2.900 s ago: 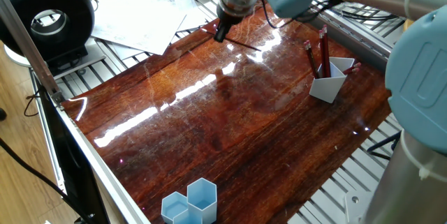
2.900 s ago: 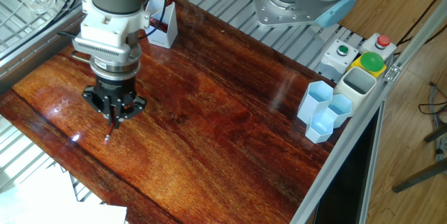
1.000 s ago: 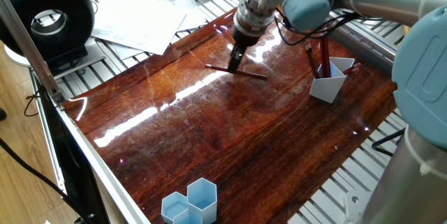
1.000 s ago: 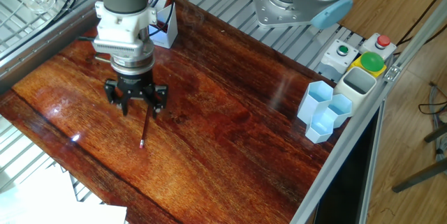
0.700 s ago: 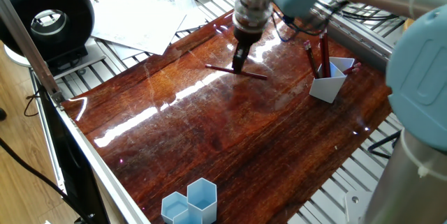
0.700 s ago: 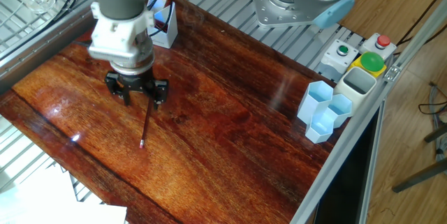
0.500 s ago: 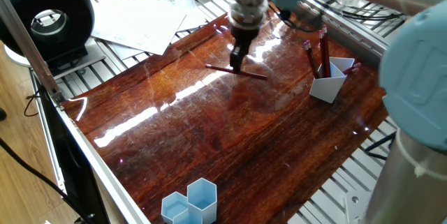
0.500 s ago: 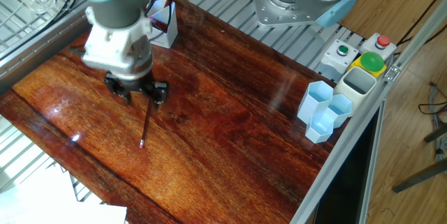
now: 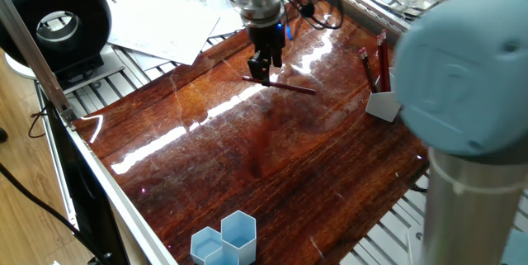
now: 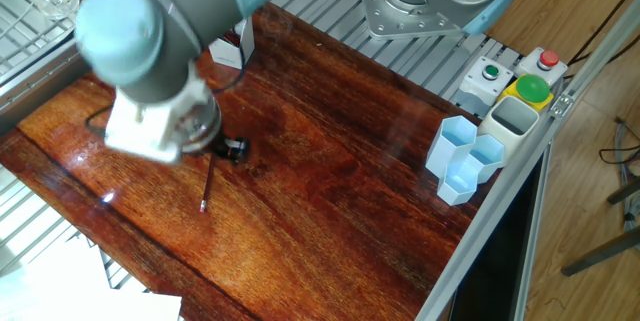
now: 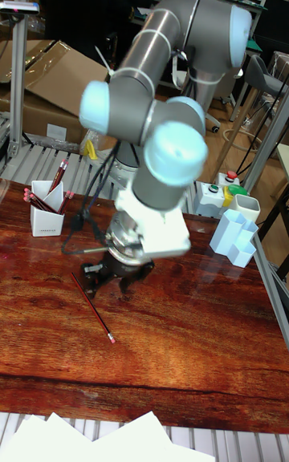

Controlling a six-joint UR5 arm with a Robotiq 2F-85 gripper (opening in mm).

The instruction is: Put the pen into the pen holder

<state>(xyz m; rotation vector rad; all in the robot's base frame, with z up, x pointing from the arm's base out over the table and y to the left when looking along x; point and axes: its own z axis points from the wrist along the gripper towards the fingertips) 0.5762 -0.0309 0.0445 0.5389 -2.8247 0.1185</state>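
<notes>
Glossy reddish wood tabletop (image 9: 272,166) carries one loose pen (image 11: 91,309), slim and dark red, lying flat near the paper-strewn edge, and one white angular pen holder (image 11: 45,218) standing well apart with several pens in it. Hovering just above the pen's end, the pincer (image 9: 261,67) has its fingers spread and holds nothing.
</notes>
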